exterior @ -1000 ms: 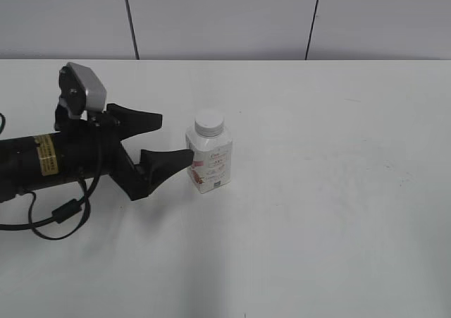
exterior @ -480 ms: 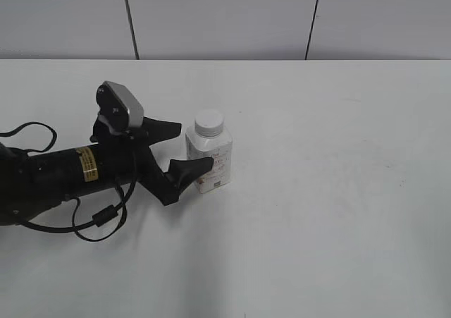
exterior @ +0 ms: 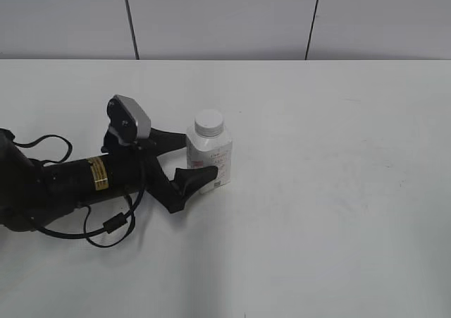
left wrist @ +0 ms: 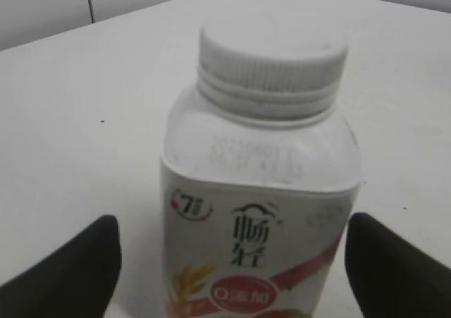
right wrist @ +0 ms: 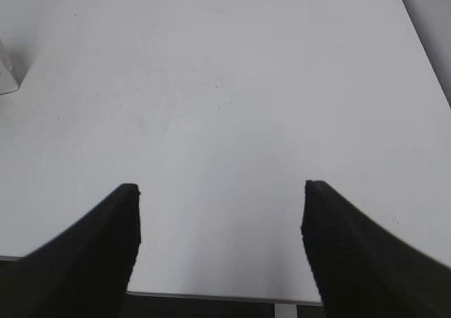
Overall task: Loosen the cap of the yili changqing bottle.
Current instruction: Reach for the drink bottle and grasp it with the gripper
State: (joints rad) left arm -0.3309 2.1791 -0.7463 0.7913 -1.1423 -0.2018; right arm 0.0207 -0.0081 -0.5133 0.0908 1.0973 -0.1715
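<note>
My left claw (exterior: pixel 187 157) gapes wide astride the upright squarish white plastic bottle (exterior: pixel 210 161), its ribbed white screw cap (exterior: pixel 209 123) at twelve o'clock.

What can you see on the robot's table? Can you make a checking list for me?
Surface: white table, bare around the bottle.
Job's things: yili changqing bottle upright; cap on.
Clutter: nothing seen.
Grippers: left gripper open, a finger on each side of the bottle, gaps showing in the left wrist view; right gripper open over bare table, holding nothing.
Cables: black cable looping beside the left arm.
Surroundings: grey panelled wall behind.
</note>
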